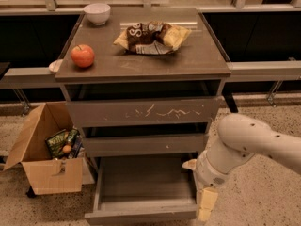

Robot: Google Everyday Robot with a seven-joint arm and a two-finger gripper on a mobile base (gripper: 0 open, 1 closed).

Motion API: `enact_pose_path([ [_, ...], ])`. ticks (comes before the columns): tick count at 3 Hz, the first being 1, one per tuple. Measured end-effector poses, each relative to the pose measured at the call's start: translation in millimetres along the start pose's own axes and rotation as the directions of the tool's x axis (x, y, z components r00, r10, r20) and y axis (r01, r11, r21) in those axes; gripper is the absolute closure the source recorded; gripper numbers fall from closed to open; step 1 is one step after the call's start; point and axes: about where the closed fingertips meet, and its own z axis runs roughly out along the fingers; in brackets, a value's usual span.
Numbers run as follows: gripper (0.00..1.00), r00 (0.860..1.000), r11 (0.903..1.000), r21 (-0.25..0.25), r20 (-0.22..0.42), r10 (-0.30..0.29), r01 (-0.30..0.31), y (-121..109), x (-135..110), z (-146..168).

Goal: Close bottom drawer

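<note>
My hand (205, 210) hangs low at the right front corner of the bottom drawer (141, 215), just beside the drawer's right side; whether it is open or closed I cannot tell, and I cannot tell if it touches the drawer; my white arm (256, 142) comes in from the right and bends down to it. The bottom drawer stands pulled well out from the cabinet, its grey tray bare and its narrow front nearest the camera; above it the middle drawer (146, 145) juts out a little, and the top drawer (143, 112), with white scratches across its front, also sits slightly forward under the counter (197, 60).

On the counter, a red apple (83, 55) rests near the left edge, toward the front; a white bowl (97, 13) sits at the back left corner; a snack bag (153, 36), brown and yellow, lies near the middle, toward the back edge.

On the floor to the left of the cabinet, an open cardboard box (51, 175) holds a green packet and some other small things; it stands just beside the bottom drawer's left side.
</note>
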Motion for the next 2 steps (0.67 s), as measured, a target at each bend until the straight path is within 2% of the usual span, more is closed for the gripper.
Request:
enact_pose_path([
  [1,0.00,0.996,0.9992,-0.012,0.076,-0.037,0.038,-34,46,88],
  [2,0.00,0.992,0.9979,-0.047,0.118,-0.040,0.046,-48,70,142],
])
